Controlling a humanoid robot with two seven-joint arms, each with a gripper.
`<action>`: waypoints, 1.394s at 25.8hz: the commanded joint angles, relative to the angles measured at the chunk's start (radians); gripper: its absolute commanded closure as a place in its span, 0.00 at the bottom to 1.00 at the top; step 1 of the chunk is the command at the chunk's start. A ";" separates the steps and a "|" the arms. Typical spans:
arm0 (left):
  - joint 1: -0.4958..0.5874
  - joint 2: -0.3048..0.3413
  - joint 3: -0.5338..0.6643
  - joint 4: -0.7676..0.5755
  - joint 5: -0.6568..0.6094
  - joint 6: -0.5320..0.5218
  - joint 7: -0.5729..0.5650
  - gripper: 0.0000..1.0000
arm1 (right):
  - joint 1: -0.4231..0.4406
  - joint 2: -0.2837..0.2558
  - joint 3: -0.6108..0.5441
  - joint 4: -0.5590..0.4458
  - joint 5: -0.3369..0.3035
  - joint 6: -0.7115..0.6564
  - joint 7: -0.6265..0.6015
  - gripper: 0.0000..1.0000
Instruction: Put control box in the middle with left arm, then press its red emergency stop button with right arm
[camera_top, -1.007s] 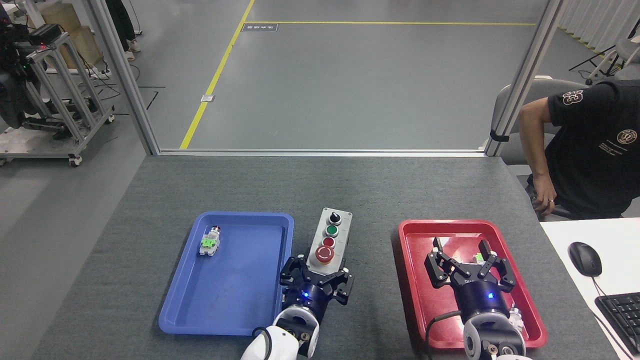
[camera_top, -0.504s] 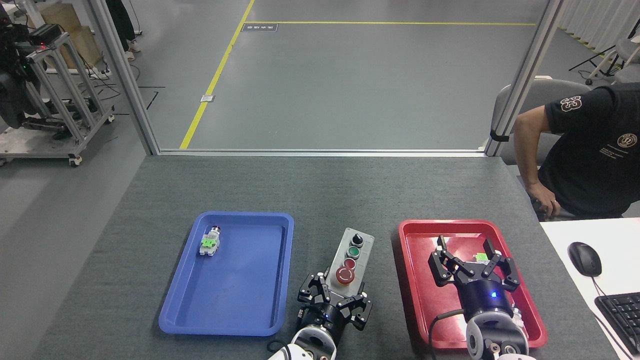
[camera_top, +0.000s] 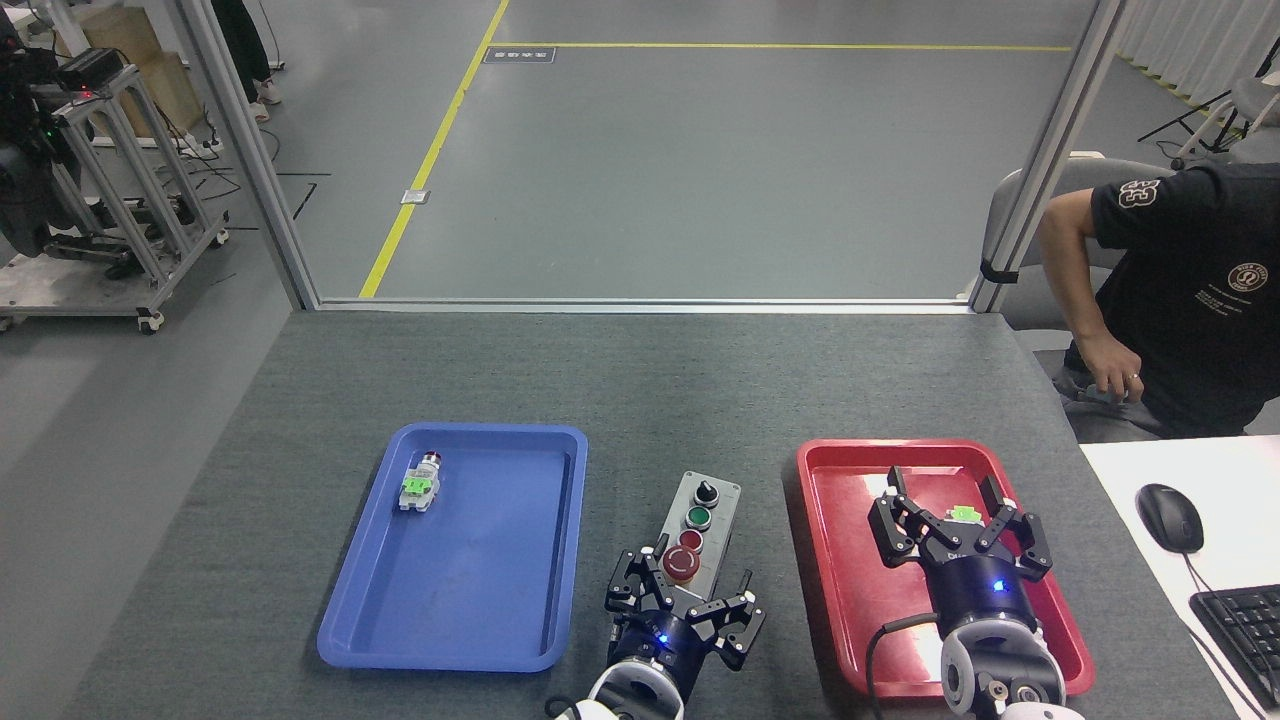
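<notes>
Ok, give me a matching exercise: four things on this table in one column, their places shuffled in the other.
Things:
1. control box
2. small green switch part
3. right gripper
4. computer mouse

Places:
A. on the white desk
B. in the blue tray
C. on bare grey felt between the trays
D. above the red tray

Pairs: 1-C, 2-B, 3-D, 4-A

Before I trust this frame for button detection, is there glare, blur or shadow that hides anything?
Head view: lighting even, shadows soft; control box and red emergency stop button look sharp. Glossy reflections streak the red tray floor. The small green part behind the right hand is too small to make out. No motion blur visible.
</notes>
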 joint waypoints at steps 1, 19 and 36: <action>0.076 0.097 0.015 -0.185 0.000 -0.004 -0.002 0.03 | -0.002 -0.001 0.000 0.000 0.000 -0.002 0.000 0.00; 0.232 0.366 0.572 -0.518 0.137 -0.268 0.011 0.02 | -0.282 0.079 0.460 0.394 0.066 0.049 -0.012 1.00; 0.208 0.361 0.643 -0.472 0.148 -0.278 0.018 0.01 | -0.215 0.065 0.517 0.451 0.067 0.053 -0.078 1.00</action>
